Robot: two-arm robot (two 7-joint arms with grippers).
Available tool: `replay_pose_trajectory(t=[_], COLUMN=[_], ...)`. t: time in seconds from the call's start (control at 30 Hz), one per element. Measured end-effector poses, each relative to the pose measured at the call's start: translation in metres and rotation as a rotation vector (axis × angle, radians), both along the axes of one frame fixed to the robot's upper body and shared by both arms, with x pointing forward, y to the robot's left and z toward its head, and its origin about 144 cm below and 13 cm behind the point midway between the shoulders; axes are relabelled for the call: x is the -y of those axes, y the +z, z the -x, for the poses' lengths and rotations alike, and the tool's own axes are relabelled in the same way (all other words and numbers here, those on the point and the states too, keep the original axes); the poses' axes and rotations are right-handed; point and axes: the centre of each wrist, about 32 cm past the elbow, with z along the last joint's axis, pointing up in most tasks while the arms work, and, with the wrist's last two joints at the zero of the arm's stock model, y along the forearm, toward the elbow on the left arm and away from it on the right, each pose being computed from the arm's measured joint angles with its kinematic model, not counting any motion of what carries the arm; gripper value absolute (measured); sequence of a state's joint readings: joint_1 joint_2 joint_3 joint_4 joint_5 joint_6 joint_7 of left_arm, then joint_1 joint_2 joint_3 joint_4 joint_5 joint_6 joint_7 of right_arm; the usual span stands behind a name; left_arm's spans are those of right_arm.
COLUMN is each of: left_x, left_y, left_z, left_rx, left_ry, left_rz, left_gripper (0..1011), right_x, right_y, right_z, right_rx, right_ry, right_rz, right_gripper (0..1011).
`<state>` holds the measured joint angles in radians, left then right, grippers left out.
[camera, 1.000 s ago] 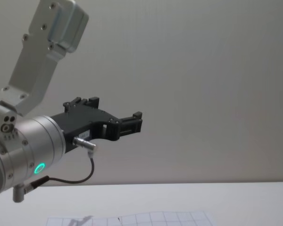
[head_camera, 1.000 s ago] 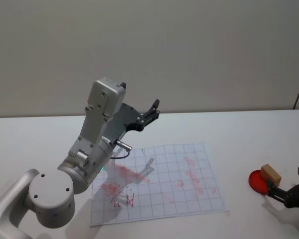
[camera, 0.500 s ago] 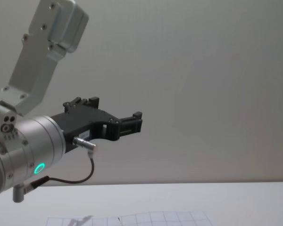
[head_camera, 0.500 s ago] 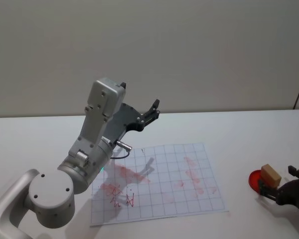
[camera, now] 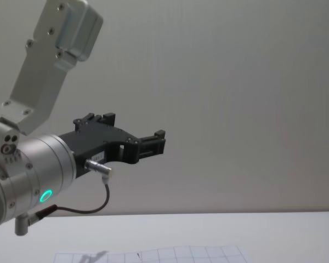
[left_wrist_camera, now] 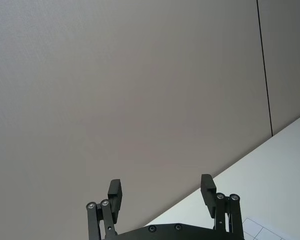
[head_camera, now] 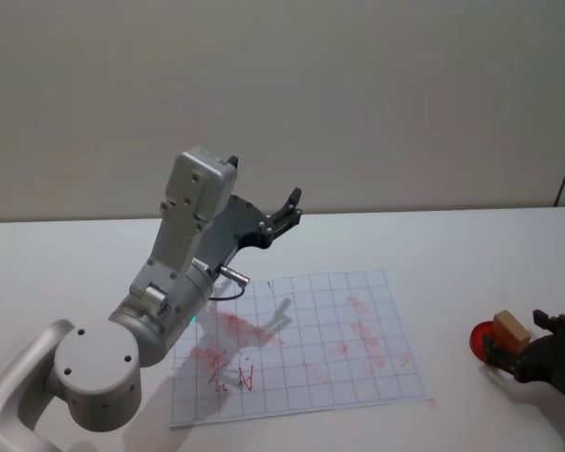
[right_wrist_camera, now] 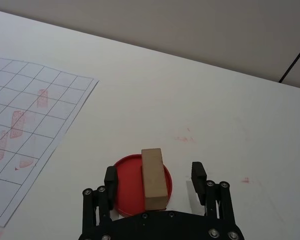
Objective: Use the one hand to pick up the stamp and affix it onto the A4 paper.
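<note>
**Status.** The stamp [right_wrist_camera: 154, 178], a plain wooden block, stands upright in the red dish [right_wrist_camera: 126, 194] on the table [right_wrist_camera: 200, 105]. It lies to the right of the paper [right_wrist_camera: 25, 95] and apart from it. The stamp is not lifted, so pick-up is not complete.

**Right pincer.** The right pincer [right_wrist_camera: 154, 175] is set wide, with one jaw on each side of the stamp. A visible gap remains on both sides in the right wrist view, and neither jaw touches the block. In the head view the right pincer [head_camera: 517, 336] sits low at the table's right edge, at the stamp [head_camera: 511, 329].

**Judged progress.** This is the approach stage, with the grasp pending. What remains is to close on the block, lift it clear of the dish, carry it left over the paper, and press it down.

**Paper.** The paper [head_camera: 353, 325] lies flat on the table. It carries several red prints and smears across its grid. Which press made each mark cannot be told.

**Container.** The red dish [head_camera: 483, 345] is shallow and round. It holds the stamp alone, resting toward its right side.

**Left pincer.** The left pincer [head_camera: 284, 209] is parked high above the paper's far left corner, jaws spread and holding nothing. The left wrist view shows it [left_wrist_camera: 161, 186] pointing toward the wall.
</note>
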<state>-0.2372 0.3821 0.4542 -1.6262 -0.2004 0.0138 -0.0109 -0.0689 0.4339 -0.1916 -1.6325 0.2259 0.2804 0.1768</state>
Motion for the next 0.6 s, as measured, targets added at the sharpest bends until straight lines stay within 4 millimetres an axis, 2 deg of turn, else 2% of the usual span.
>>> replay_pose_trajectory(t=[0.2, 0.23, 0.3, 0.33, 0.47, 0.5, 0.57, 0.6], left_x=[0.0000, 0.0000, 0.0000, 0.0000, 0.0000, 0.0000, 0.0000, 0.0000], left_y=[0.0000, 0.0000, 0.0000, 0.0000, 0.0000, 0.0000, 0.0000, 0.0000], left_z=[0.0000, 0.0000, 0.0000, 0.0000, 0.0000, 0.0000, 0.0000, 0.0000], left_rx=[0.000, 0.000, 0.000, 0.000, 0.000, 0.000, 0.000, 0.000], left_ry=[0.000, 0.000, 0.000, 0.000, 0.000, 0.000, 0.000, 0.000], left_rz=[0.000, 0.000, 0.000, 0.000, 0.000, 0.000, 0.000, 0.000], left_gripper=[1001, 1001, 1001, 1001, 1001, 1001, 1001, 1001], right_x=[-0.0005, -0.0005, -0.0006, -0.0007, -0.0008, -0.0009, -0.0009, -0.0010], right_y=[-0.0003, -0.0004, -0.0005, -0.0005, -0.0007, -0.0007, -0.0007, -0.0008], right_z=[-0.0017, -0.0021, -0.0025, -0.0027, -0.0033, -0.0034, -0.0035, -0.0037], right_rx=[-0.001, -0.001, -0.001, -0.001, -0.001, -0.001, -0.001, -0.002], right_ry=[0.003, 0.003, 0.003, 0.004, 0.004, 0.005, 0.005, 0.005], right_rz=[0.002, 0.003, 0.003, 0.003, 0.004, 0.004, 0.004, 0.004], right_gripper=[781, 718, 681, 620, 543, 482, 444, 389])
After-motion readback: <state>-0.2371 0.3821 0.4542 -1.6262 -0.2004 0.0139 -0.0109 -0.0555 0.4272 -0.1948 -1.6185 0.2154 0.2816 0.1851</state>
